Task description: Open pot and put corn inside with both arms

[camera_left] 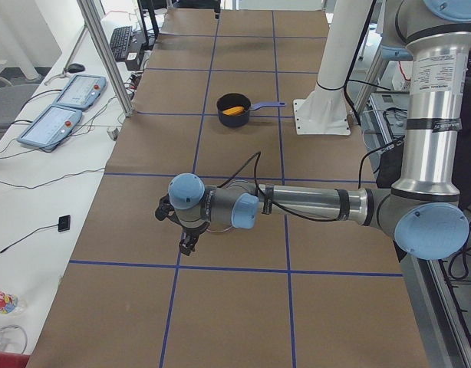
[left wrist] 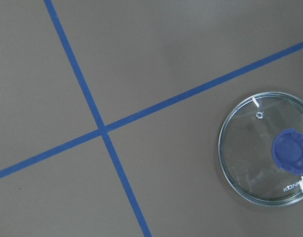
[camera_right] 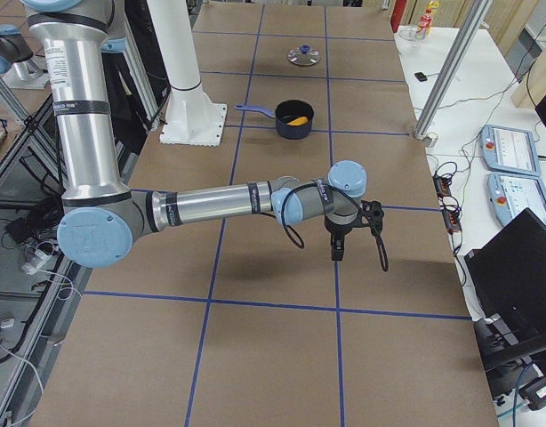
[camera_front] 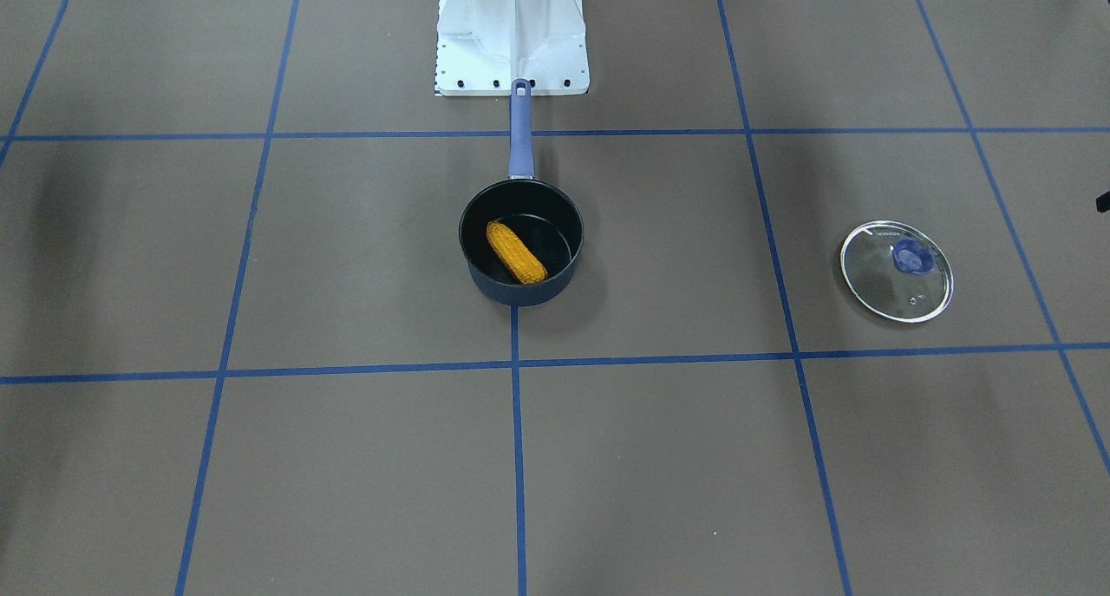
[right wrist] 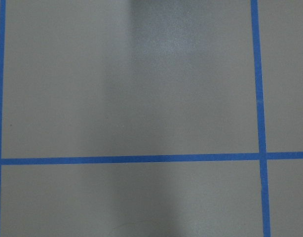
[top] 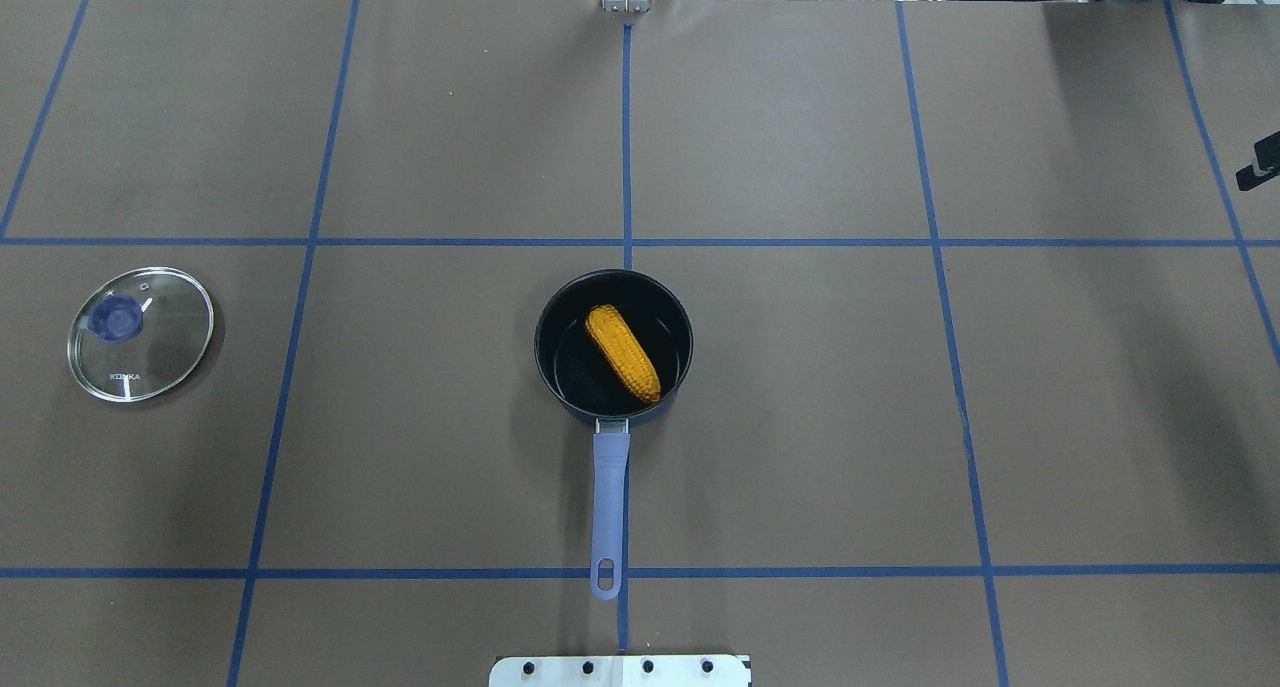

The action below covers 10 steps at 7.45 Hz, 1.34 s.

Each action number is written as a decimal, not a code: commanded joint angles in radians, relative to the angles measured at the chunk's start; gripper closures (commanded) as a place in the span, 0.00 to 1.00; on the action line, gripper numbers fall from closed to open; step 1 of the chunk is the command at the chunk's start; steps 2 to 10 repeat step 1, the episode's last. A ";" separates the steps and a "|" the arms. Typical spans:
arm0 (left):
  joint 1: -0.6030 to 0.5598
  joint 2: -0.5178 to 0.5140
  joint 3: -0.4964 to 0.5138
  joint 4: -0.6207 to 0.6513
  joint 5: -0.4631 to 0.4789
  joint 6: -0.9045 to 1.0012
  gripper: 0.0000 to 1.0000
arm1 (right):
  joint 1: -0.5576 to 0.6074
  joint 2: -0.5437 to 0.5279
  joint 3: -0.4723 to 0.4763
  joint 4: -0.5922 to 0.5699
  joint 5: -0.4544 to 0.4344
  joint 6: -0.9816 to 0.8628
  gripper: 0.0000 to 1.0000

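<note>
The pot (top: 565,365) stands at the middle of the table (top: 800,417), uncovered, with its handle (top: 610,497) pointing straight at the robot's base. The corn (top: 622,352) lies slantwise on the pot's black floor, wholly below the rim. The lid (top: 160,337) rests flat, knob up, well apart on the robot's left.

By that layout both parts of the task look done, so the step in hand is probably just getting clear.

The left gripper (camera_left: 186,244) hangs above the table near the lid, which shows at the edge of the left wrist view. The right gripper (camera_right: 337,252) hangs over bare table at the opposite end. Each appears only in a side view, with its jaws wide open; neither seems to carry anything.

To finish well:
- Each arm should lift before it travels.
- The left should avoid dipping toward the glass lid, which would skid or chip if clipped.
- Neither arm should sweep across the long handle, since a knock there would spin the light pot and could roll the corn out.
</note>
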 commanded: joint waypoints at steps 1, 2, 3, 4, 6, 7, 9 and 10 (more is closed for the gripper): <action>0.000 0.000 0.000 -0.002 0.000 0.000 0.02 | -0.001 0.000 -0.009 0.004 0.001 0.000 0.00; 0.000 0.000 0.000 -0.002 0.000 0.000 0.02 | -0.001 0.000 -0.009 0.004 0.001 0.000 0.00; 0.000 0.000 0.000 -0.002 0.000 0.000 0.02 | -0.001 0.000 -0.009 0.004 0.001 0.000 0.00; 0.000 0.000 0.000 -0.002 0.000 0.000 0.02 | -0.001 0.000 -0.009 0.004 0.001 0.000 0.00; 0.000 0.000 0.000 -0.002 0.000 0.000 0.02 | -0.001 0.000 -0.009 0.004 0.001 0.000 0.00; 0.000 0.000 0.000 -0.002 0.000 0.000 0.02 | -0.001 0.000 -0.009 0.004 0.001 0.000 0.00; 0.000 0.000 0.000 -0.002 0.000 0.000 0.02 | -0.001 0.000 -0.009 0.004 0.001 0.000 0.00; 0.000 0.000 0.000 -0.002 0.000 0.000 0.02 | -0.001 0.000 -0.009 0.004 0.001 0.000 0.00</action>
